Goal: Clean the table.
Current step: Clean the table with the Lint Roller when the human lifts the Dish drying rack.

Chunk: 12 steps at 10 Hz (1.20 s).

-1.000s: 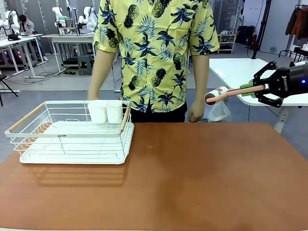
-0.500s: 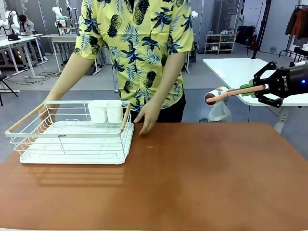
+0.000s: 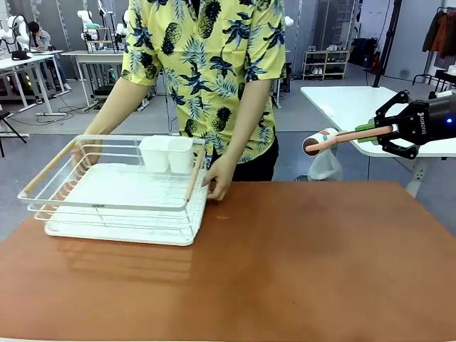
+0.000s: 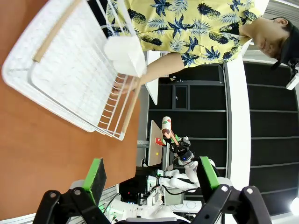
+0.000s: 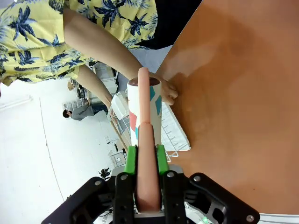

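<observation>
Barely begun: a person's hands (image 3: 217, 182) hold the dish rack (image 3: 107, 206) at frame left, while the right gripper (image 3: 367, 130) clamps a lint roller (image 3: 318, 142) clear of the table (image 3: 299, 263) (left gripper (image 4: 152, 176) gapes empty).

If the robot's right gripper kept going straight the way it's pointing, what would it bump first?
Probably the person's hand at the corner of the dish rack. The lint roller held in the right gripper points right at it, though depth is hard to judge.

Grey floor (image 3: 28, 135), white tables (image 3: 349, 100), shelving (image 3: 324, 63) behind
</observation>
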Motion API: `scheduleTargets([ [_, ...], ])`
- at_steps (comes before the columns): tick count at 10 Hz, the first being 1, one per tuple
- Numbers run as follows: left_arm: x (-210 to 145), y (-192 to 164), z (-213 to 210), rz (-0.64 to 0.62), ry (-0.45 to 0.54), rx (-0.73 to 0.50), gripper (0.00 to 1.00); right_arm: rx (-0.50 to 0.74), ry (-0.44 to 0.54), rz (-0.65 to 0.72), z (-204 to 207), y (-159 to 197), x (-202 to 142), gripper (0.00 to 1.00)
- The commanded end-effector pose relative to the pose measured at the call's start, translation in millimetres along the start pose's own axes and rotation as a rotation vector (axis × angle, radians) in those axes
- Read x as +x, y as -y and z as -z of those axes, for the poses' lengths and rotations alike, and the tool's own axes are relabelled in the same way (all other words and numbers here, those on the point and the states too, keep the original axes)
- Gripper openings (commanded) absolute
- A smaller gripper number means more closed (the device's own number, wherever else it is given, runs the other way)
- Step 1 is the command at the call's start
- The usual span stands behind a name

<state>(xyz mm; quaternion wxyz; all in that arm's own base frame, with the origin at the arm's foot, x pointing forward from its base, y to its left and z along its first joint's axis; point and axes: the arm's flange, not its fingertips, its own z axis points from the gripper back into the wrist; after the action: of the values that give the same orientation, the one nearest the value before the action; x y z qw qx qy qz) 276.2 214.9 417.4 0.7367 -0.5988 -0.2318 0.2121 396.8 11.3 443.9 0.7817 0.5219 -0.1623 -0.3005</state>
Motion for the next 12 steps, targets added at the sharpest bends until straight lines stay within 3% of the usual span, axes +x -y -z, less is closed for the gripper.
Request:
scheduleTargets([
  [1, -1.4, 0.0, -3.0, 0.007, -0.008, -0.009, 1.00, -0.001, -0.002, -0.003, 1.1, -0.8, -1.3, 0.00],
  [12, -1.4, 0.0, -3.0, 0.007, -0.008, -0.009, 1.00, -0.001, -0.002, -0.003, 1.1, -0.8, -1.3, 0.00],
])
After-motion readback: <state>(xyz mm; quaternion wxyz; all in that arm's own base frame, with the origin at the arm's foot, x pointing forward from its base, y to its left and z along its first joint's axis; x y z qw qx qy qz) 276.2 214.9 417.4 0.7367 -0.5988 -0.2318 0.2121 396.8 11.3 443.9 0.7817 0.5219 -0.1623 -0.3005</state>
